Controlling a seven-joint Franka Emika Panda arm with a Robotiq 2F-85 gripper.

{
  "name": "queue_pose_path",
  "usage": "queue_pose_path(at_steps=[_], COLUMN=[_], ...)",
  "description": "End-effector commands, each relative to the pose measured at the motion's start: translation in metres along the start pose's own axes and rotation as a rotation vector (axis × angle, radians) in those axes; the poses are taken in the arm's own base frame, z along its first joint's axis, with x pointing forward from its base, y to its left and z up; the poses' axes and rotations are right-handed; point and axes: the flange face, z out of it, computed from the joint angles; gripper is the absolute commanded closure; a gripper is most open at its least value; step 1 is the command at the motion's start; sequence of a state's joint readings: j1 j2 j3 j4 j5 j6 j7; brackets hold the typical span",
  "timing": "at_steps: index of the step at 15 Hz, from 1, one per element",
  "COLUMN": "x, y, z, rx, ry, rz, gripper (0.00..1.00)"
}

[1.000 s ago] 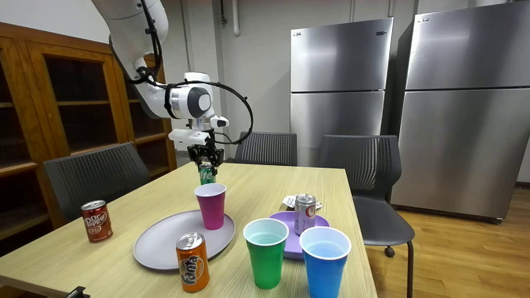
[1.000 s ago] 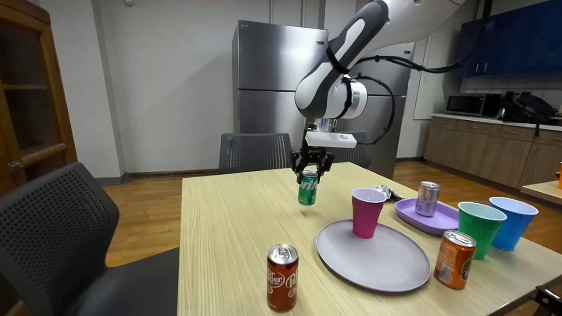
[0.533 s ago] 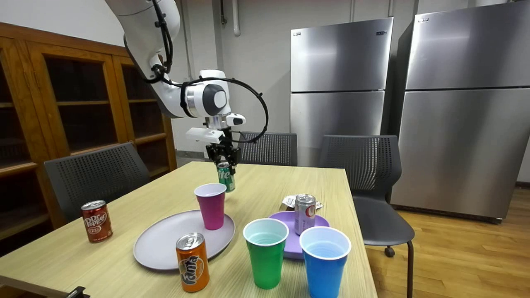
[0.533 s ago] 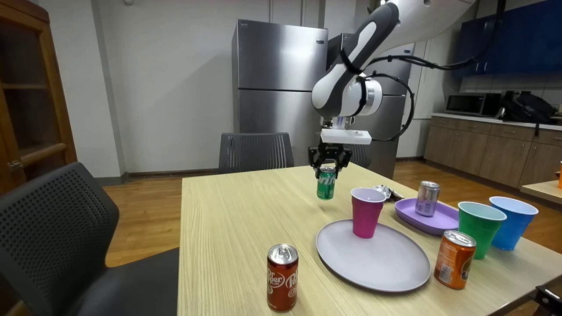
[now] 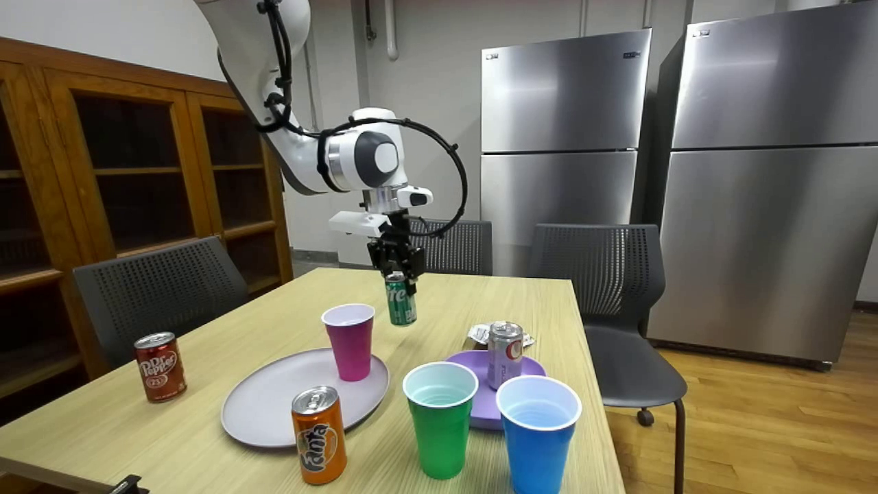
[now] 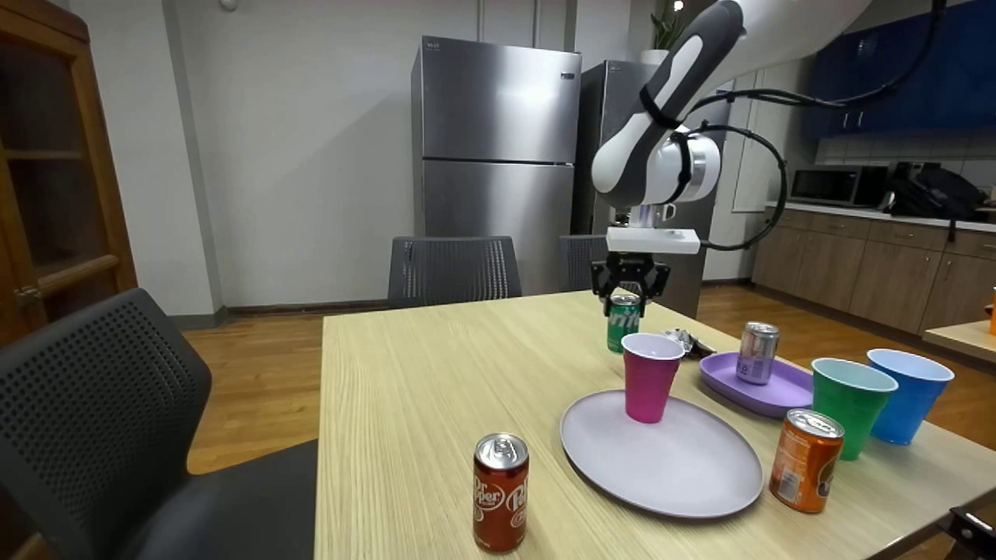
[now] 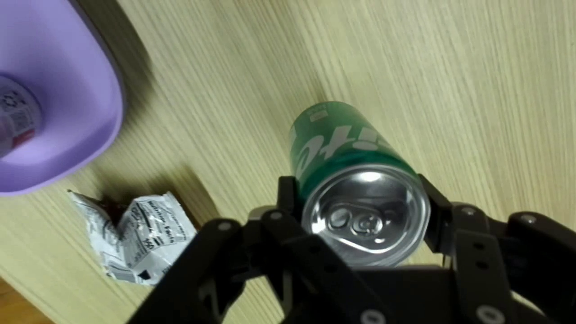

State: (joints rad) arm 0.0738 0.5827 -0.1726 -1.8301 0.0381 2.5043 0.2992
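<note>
A green Sprite can (image 7: 346,139) is gripped between the black fingers (image 7: 287,193) of my gripper (image 7: 360,207), one pad on each side just below its silver lid. In both exterior views the can (image 5: 400,300) hangs upright, seemingly a little above the table. Its lower part is overlapped by the magenta cup (image 6: 650,385) in an exterior view. That cup stands on a grey round plate (image 6: 661,474). Nearest the held can in the wrist view are a crumpled silver wrapper (image 7: 155,225) and a purple dish (image 7: 76,58) with a silver can (image 5: 505,353) standing in it.
A green cup (image 5: 442,432) and a blue cup (image 5: 538,439) stand beside the purple dish. An orange Fanta can (image 5: 319,436) is by the plate, and a Dr Pepper can (image 6: 500,498) stands apart from it. Dark chairs (image 5: 597,274) line the table.
The gripper has carried the Sprite can rightward in both exterior views, toward the wrapper and purple dish. Everything else on the table stays put.
</note>
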Motion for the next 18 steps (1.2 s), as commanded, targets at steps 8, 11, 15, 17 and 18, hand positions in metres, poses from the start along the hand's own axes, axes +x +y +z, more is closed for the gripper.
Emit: queue_pose_path(at_steps=[8, 11, 15, 17, 18], x=[-0.043, -0.046, -0.046, -0.045, -0.044], y=[0.087, 0.107, 0.131, 0.141, 0.145], z=[-0.014, -0.011, -0.010, -0.009, -0.009], rx=[-0.046, -0.057, -0.071, -0.076, -0.078], ry=[-0.047, -0.057, -0.059, -0.060, -0.058], rz=[0.243, 0.305, 0.375, 0.407, 0.422], gripper=[0.62, 0.62, 0.62, 0.62, 0.62])
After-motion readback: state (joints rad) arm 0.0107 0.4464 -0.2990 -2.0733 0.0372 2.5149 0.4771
